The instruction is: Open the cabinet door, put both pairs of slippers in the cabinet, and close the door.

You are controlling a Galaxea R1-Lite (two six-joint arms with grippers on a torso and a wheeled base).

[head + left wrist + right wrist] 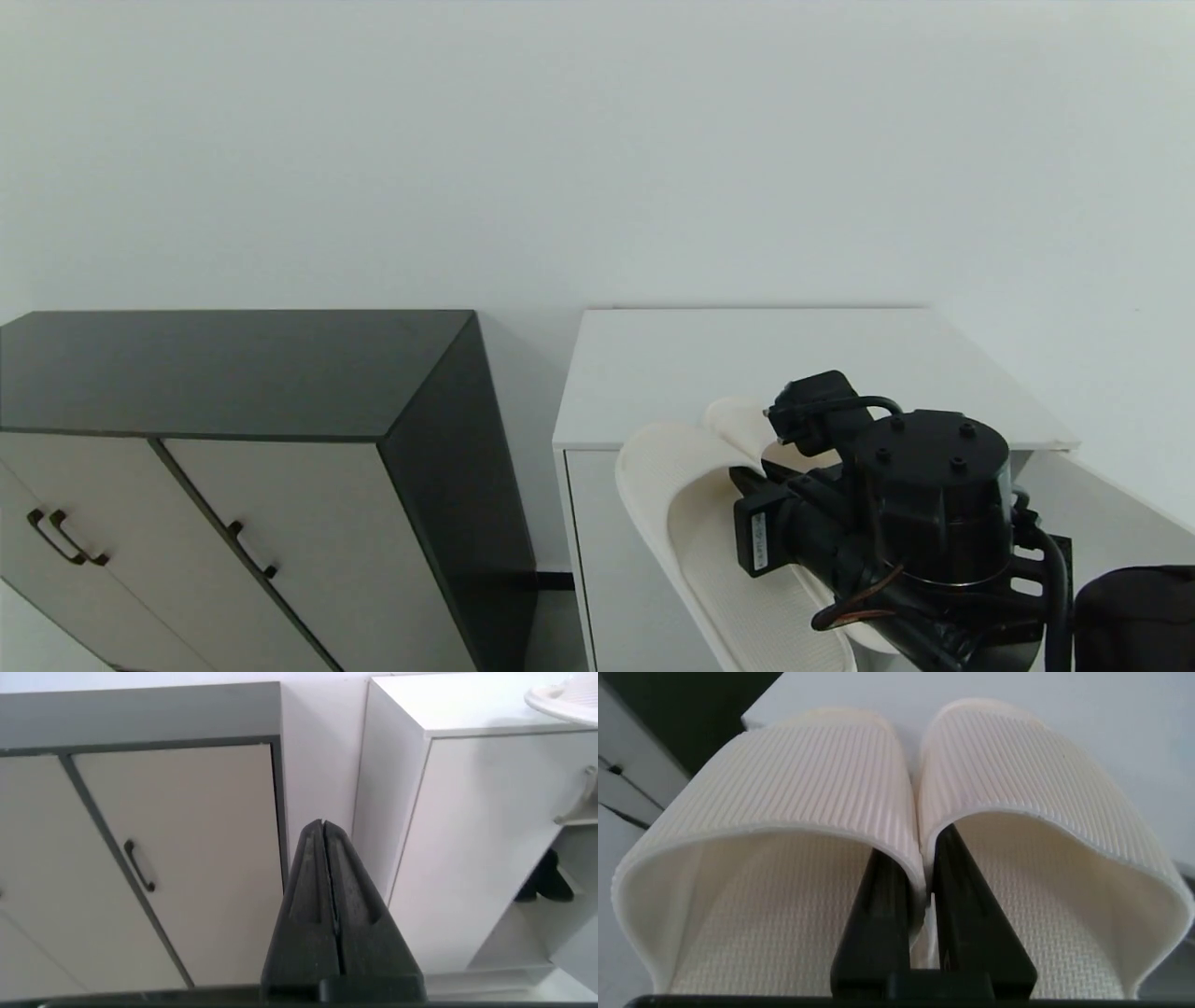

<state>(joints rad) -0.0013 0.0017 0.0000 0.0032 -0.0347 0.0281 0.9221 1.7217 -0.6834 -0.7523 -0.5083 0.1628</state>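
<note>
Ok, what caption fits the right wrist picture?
Right gripper pinches two cream slippers together at the white cabinet.

Two cabinets stand here — one dark-topped cabinet [233, 373] and one white cabinet [747, 364]. The dark-topped one shows two pale doors [308, 551] and three dark handles [252, 551], two of them close together; the white one has a single pale handle [579, 793]. There are two cream slippers [813, 784], one pair, and a dark shape [547, 882] inside the white cabinet that is too dim to count.
</note>
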